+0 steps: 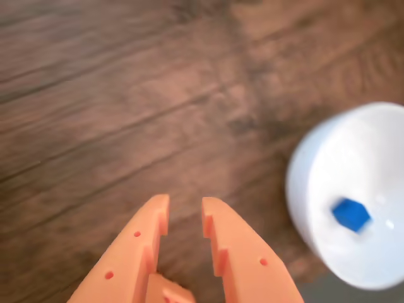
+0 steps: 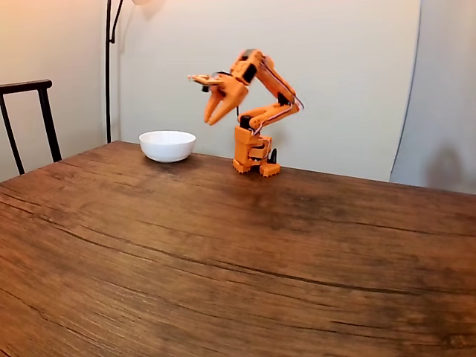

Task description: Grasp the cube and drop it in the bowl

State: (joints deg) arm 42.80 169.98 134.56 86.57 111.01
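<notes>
— Where was the cube (image 1: pixel 351 214)?
— Lying inside the white bowl (image 1: pixel 328 158), near its middle in the wrist view.
— And my gripper (image 1: pixel 185 216)?
— I saw its orange fingers slightly parted, holding nothing, raised above the wooden table (image 2: pixel 245 245) just beside the bowl

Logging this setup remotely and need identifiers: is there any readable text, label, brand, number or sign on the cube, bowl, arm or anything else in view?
None: no text shows in either view.
The cube, the bowl, the gripper and the table are all plain.
The wrist view is motion-blurred, so fine print there could not be read.
</notes>
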